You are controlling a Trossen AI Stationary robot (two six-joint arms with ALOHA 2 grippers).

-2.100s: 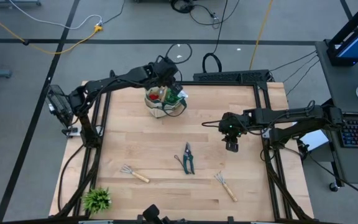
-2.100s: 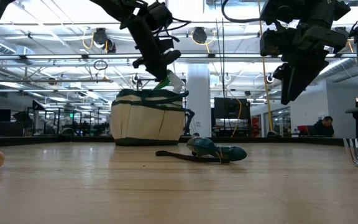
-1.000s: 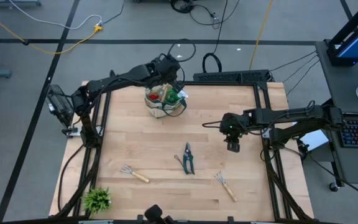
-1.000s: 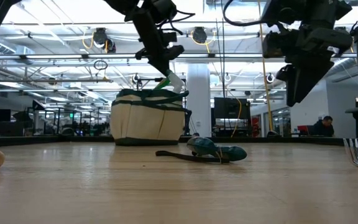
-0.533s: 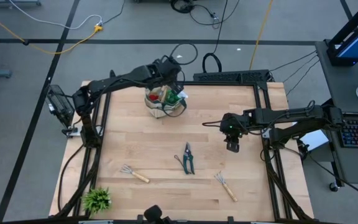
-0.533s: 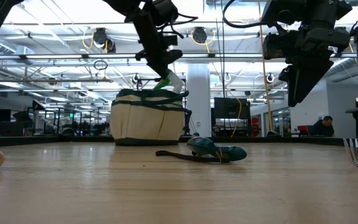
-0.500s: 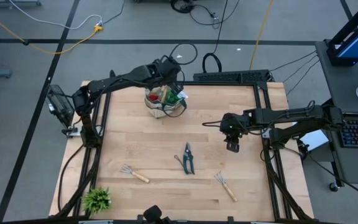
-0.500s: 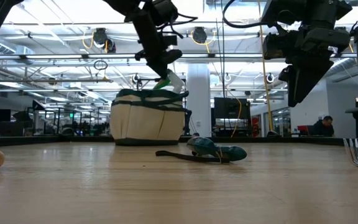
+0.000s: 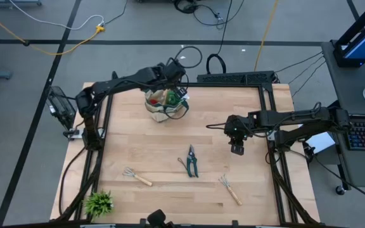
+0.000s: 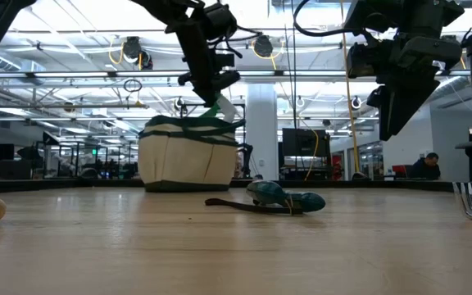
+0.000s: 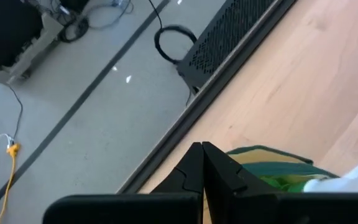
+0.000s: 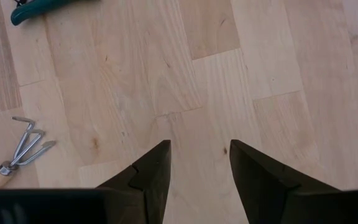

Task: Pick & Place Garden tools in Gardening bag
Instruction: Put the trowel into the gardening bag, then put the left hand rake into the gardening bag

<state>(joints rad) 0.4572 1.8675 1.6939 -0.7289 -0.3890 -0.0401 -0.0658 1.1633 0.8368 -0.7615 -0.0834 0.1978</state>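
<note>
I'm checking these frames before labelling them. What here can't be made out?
- Contents of the round beige canvas bag: high view, left gripper overlaps them; low view, bag wall hides them.
- Wooden-handled hand rake: right wrist view, handle cut off by the edge.
- Dark pruning shears: low view, edge-on; blades unclear.
- Open right gripper hovers over bare table.

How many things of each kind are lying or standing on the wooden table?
Hand rakes: 2, one near the plant, one on the right arm's side
Pruning shears: 1
Bag: 1, with things inside
Plant: 1
Total: 5
</note>
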